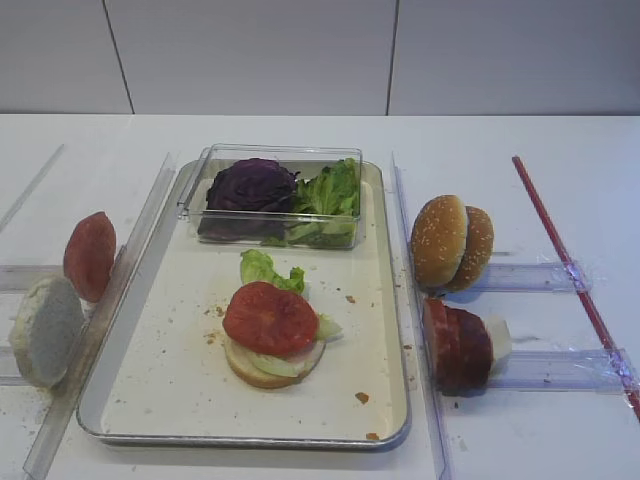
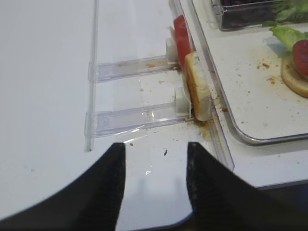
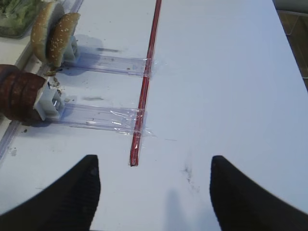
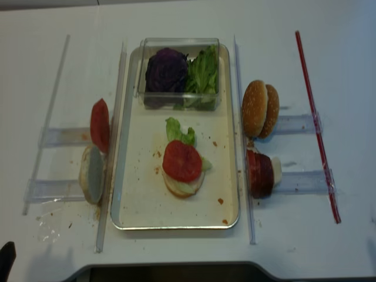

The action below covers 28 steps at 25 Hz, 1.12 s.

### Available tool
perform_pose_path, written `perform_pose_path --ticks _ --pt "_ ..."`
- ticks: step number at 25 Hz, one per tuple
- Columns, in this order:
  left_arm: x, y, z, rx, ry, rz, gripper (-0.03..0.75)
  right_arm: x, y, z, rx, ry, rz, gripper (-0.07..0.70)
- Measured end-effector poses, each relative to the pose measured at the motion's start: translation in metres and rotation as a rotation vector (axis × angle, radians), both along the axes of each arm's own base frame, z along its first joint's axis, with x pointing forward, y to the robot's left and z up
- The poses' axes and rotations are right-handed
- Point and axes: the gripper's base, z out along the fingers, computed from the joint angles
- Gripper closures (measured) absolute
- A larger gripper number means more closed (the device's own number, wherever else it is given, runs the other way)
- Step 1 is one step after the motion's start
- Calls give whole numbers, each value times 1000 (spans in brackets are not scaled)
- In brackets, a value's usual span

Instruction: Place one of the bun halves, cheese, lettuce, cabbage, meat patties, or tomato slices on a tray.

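On the tray (image 1: pixel 385 330) I see a tomato slice (image 1: pixel 270 318) lying flat on top of a stack — pale bottom bun (image 1: pixel 262 368) underneath, lettuce (image 1: pixel 268 268) poking out at the far side and between the layers. At the tray's far end a clear plastic box (image 1: pixel 272 196) holds the purple cabbage (image 1: pixel 252 186) beside more green leaves.

Left of the tray, another tomato slice (image 2: pixel 180 39) and a pale bun half (image 2: pixel 198 86) stand on edge against clear holders on the white surface (image 1: pixel 560 135). To the right, two sesame bun tops (image 1: pixel 452 242) stand upright, and nearer me the dark meat patties (image 1: pixel 456 345) do too, with a red strip (image 1: pixel 570 265) beyond.

My left tool (image 2: pixel 155 156) hangs over bare surface near that bun half, jaws parted and holding nothing. My right tool (image 3: pixel 155 177) is spread wide — nothing between its fingers either.
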Motion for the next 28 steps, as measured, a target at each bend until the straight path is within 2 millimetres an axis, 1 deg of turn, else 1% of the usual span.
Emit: perform_pose_path --ticks 6,10,15,28 --pt "-4 -1 0 -3 -28 -12 426 0 0 0 1 0 -1 132" --pt "-5 -1 -1 -8 -19 -16 427 0 0 0 1 0 -1 132" --pt "-4 -1 -9 -12 31 -1 427 0 0 0 3 0 -2 132" --pt "-4 0 -10 -32 38 22 428 0 0 0 3 -2 -2 132"
